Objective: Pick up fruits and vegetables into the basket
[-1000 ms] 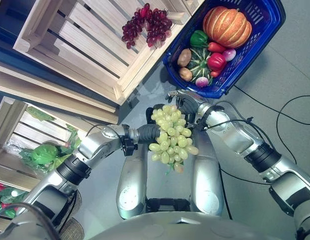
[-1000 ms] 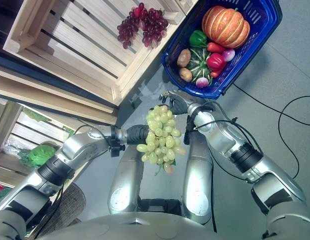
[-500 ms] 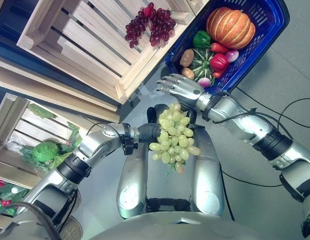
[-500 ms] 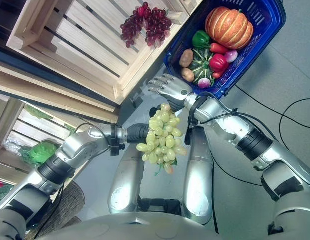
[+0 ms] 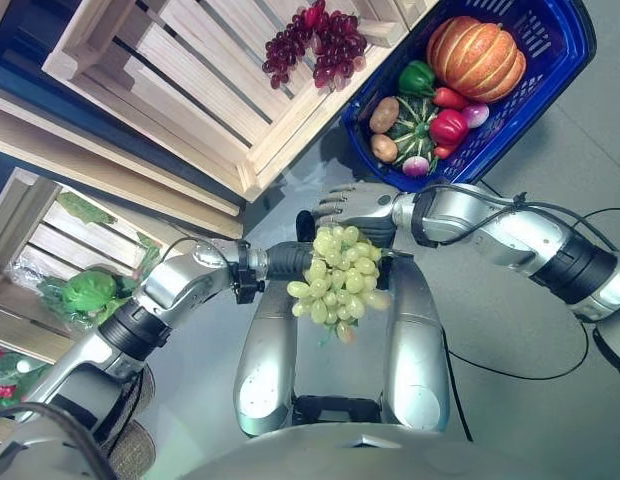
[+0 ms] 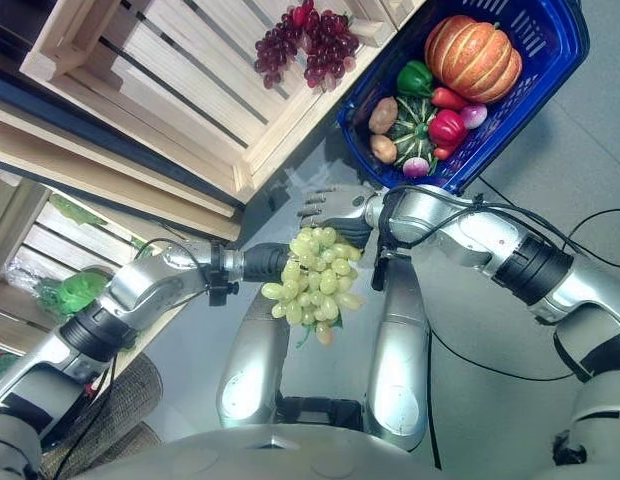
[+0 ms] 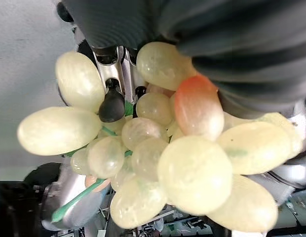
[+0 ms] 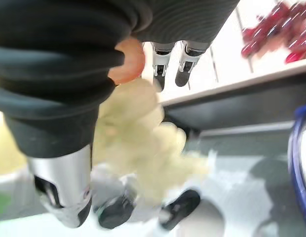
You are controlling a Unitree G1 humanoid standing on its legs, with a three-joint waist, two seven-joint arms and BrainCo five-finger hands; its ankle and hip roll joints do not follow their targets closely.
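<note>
Green grapes [image 5: 335, 278] in left hand [image 5: 292, 260] fingers, right hand [image 5: 355, 207] just beside

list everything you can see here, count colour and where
green grapes: one bunch, pale green, held above the floor in front of the robot
basket: one, blue, on the floor ahead to the right
pumpkin: one, orange, in the basket
squash: one, green striped, in the basket
peppers: one green, one red, in the basket
potatoes: two, brown, at the basket's near end
red grapes: one bunch, dark red, in the upper wooden crate
leafy greens: green, bagged, in the lower crate on the left
left hand: holding the green grapes
right hand: open, just above the bunch
</note>
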